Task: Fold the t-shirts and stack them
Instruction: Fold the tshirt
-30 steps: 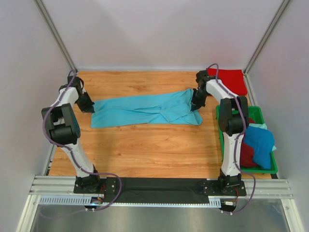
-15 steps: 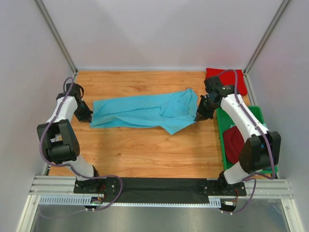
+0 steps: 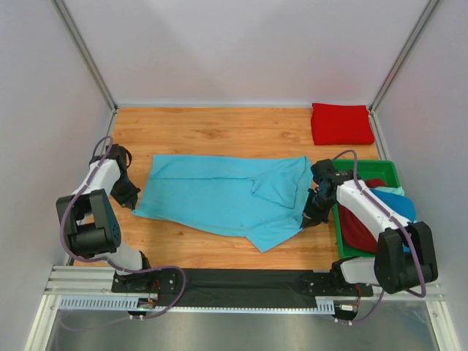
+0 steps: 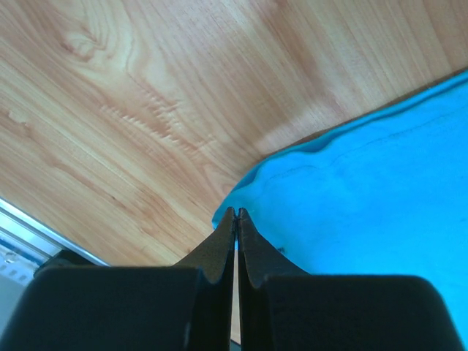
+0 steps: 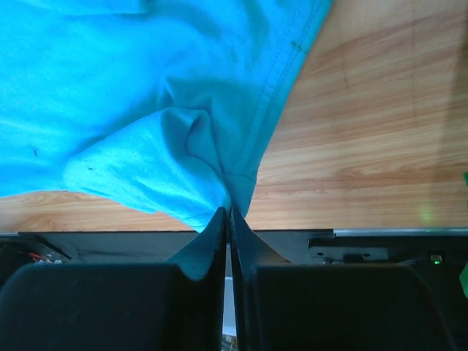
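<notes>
A light turquoise t-shirt (image 3: 219, 194) lies spread across the wooden table, with a fold near its right end. My left gripper (image 3: 134, 199) is shut on the shirt's left edge; in the left wrist view the gripper (image 4: 235, 212) pinches the corner of the turquoise cloth (image 4: 365, 183). My right gripper (image 3: 310, 217) is shut on the shirt's right edge. In the right wrist view the cloth (image 5: 131, 88) bunches into the closed gripper (image 5: 230, 210). A bright red t-shirt (image 3: 341, 123) lies folded at the back right corner.
A green tray (image 3: 380, 165) stands at the right edge, holding a dark red shirt (image 3: 358, 225) and a blue shirt (image 3: 404, 208), partly hidden by my right arm. A black strip (image 3: 241, 281) runs along the near table edge. Walls close in the sides and back.
Both grippers have pulled the turquoise shirt toward the near edge, and it now lies wider and flatter. The right arm has swung down beside the tray, uncovering the red shirt.
</notes>
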Motion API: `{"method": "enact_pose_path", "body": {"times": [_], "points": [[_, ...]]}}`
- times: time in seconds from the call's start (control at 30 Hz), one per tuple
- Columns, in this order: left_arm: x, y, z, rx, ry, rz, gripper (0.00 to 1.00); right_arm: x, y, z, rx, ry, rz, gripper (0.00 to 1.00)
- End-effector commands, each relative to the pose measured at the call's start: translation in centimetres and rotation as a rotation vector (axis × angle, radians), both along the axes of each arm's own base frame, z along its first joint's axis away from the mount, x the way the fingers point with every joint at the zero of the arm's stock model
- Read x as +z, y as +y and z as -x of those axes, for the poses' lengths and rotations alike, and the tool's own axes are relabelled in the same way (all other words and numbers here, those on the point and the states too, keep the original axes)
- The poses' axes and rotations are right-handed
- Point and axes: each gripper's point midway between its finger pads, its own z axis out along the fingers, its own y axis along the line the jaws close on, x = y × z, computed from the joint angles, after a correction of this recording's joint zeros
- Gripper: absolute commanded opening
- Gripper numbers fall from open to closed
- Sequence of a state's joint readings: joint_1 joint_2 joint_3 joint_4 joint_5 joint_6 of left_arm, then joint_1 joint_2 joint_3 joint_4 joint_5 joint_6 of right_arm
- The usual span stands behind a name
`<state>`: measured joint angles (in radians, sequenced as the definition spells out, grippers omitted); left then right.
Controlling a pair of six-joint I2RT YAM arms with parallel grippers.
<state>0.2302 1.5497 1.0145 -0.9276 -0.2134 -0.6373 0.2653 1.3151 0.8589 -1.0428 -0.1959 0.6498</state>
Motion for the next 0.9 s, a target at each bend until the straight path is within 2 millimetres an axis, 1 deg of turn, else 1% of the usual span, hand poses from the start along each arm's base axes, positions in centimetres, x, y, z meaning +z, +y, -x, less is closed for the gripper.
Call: {"method": "enact_pose_path", "body": {"times": [0.0,0.03,0.07,0.1,0.2,0.23,0.3,0.33,0.47,0.57,0.6,0.73,0.83,0.87], "points": [[0.0,0.4,0.2,0.041,0.009,-0.030,0.00,-1.1,0.1,-1.2,0.032,-0.054,0.000,0.04],[-0.1,0.4,0.2,0.044,0.010,-0.028,0.00,-1.6,0.0,-0.8,0.033,-0.035,0.004,0.05],[-0.1,0.4,0.1,0.040,0.008,-0.028,0.00,-1.8,0.0,-0.6,0.034,-0.029,0.005,0.09],[-0.3,0.4,0.3,0.042,0.019,-0.031,0.00,-2.3,-0.2,-0.1,0.031,-0.011,0.011,0.10],[-0.6,0.5,0.5,0.048,0.030,-0.032,0.00,-2.8,-0.1,0.5,0.021,0.006,0.003,0.14],[-0.7,0.6,0.6,0.052,0.035,-0.031,0.00,-3.2,0.0,1.1,0.018,0.023,-0.010,0.15],[-0.9,0.6,0.6,0.055,0.035,-0.029,0.00,-3.5,0.3,1.3,0.003,0.028,-0.030,0.20],[-1.0,0.5,0.6,0.054,0.036,-0.031,0.00,-3.8,0.3,1.7,0.002,0.038,-0.032,0.25],[-1.0,0.8,0.5,0.053,0.037,-0.033,0.00,-4.3,0.4,2.4,-0.002,0.056,-0.045,0.31],[-1.1,0.8,0.2,0.045,0.035,-0.031,0.00,-4.7,0.6,2.6,-0.006,0.040,-0.061,0.31],[-1.1,0.8,0.1,0.045,0.033,-0.027,0.00,-4.8,0.8,2.1,-0.005,0.016,-0.068,0.31],[-1.4,0.7,0.0,0.042,0.037,-0.017,0.00,-5.5,1.0,2.1,-0.007,0.021,-0.081,0.27],[-1.4,0.8,-0.1,0.040,0.040,-0.024,0.00,-5.9,0.9,2.1,-0.011,0.020,-0.075,0.18],[-1.4,0.9,-0.2,0.040,0.040,-0.026,0.00,-6.0,0.8,2.2,-0.010,0.027,-0.072,0.11]]}}
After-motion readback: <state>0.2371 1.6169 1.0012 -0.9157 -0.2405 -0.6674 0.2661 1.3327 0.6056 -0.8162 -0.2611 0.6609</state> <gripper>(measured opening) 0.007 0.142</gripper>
